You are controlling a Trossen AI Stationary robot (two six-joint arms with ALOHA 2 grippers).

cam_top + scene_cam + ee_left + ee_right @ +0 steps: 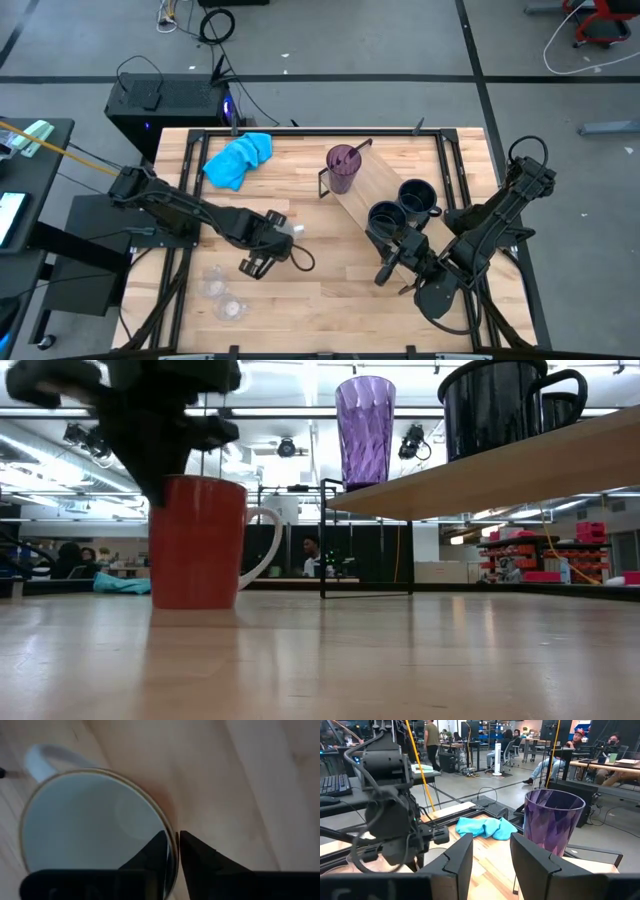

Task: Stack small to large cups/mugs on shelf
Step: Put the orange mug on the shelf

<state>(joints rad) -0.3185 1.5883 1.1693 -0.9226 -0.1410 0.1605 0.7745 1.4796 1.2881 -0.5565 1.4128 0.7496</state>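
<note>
Two dark fingers of the left tool (172, 857) are straddling the rim of the mug (95, 835), one inside the white interior and one outside, narrowing onto the wall; the left wrist view shows only a thin gap between them, so a rim pinch is forming, probably because the mouth is too wide to span. In the low view that mug (197, 542) is standing upright at left on the worktop (400, 660), red outside with a pale handle, under the dark tool. In the high view the left tool (262, 248) is sitting lower centre-left, with two small clear glasses (222, 295) near the lower left edge, well apart from the shelf (375, 190).

That shelf, right of centre, is carrying the purple tumbler (342, 167) at its upper end and two dark mugs (400, 207) toward its lower end. The right tool (392, 262) is waiting over the shelf's lower end, its fingers partly spread and empty. A blue cloth (238, 158) is lying upper left.
</note>
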